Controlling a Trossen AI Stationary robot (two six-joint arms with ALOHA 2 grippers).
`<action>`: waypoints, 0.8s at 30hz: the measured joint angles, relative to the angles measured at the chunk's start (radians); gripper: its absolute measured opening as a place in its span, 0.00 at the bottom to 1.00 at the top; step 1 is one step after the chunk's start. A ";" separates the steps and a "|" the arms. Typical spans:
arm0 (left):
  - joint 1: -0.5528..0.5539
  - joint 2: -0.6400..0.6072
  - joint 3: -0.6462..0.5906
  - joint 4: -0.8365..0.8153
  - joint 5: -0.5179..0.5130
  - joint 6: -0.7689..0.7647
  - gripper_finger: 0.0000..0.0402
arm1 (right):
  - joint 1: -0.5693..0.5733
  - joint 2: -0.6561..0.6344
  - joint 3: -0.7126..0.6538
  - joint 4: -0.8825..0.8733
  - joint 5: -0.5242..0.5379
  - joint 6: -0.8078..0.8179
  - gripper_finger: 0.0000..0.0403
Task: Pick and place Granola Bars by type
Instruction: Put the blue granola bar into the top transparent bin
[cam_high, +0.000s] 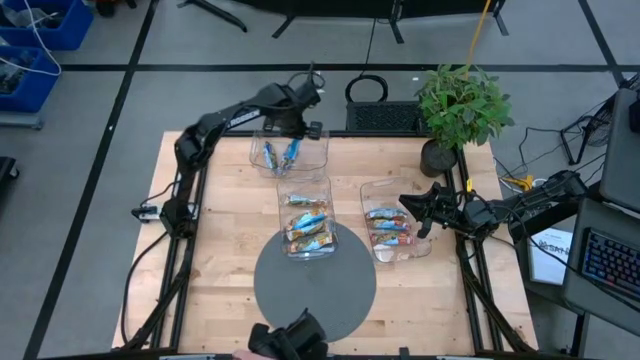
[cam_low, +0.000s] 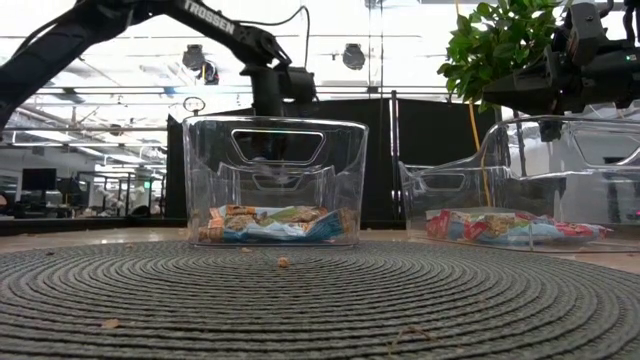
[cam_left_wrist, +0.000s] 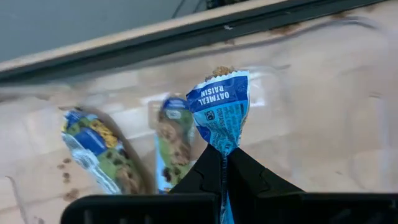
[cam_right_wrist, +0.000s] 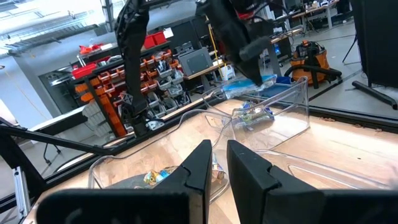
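Wooden table (cam_high: 220, 250), grey round mat (cam_high: 315, 290).

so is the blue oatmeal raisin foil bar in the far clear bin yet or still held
Still held: the left gripper pinches the blue oatmeal raisin bar above the far clear bin.

grey floor with black lines (cam_high: 120, 90), blue crates (cam_high: 35, 40), orange-binned shelving (cam_right_wrist: 130, 81)

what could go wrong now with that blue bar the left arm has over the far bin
1. The left gripper pinches the blue foil oatmeal raisin bar around the middle of its wrapper, but it could still slip out early.
2. It hangs above the clear plastic far bin, which already holds two blue bars; released off-centre, it might catch the rim.
3. Crumbs show at the wrapper's top, so the bar may shed more.
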 joint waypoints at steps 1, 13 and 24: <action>-0.001 0.006 -0.001 -0.002 -0.016 0.005 0.02 | 0.000 0.000 0.000 0.000 0.000 0.000 0.11; -0.007 0.081 -0.002 0.056 -0.062 0.033 0.02 | 0.000 0.000 0.000 0.000 0.000 0.000 0.11; -0.019 0.095 -0.027 0.146 -0.134 0.032 0.02 | 0.000 0.000 0.000 0.000 0.000 0.000 0.11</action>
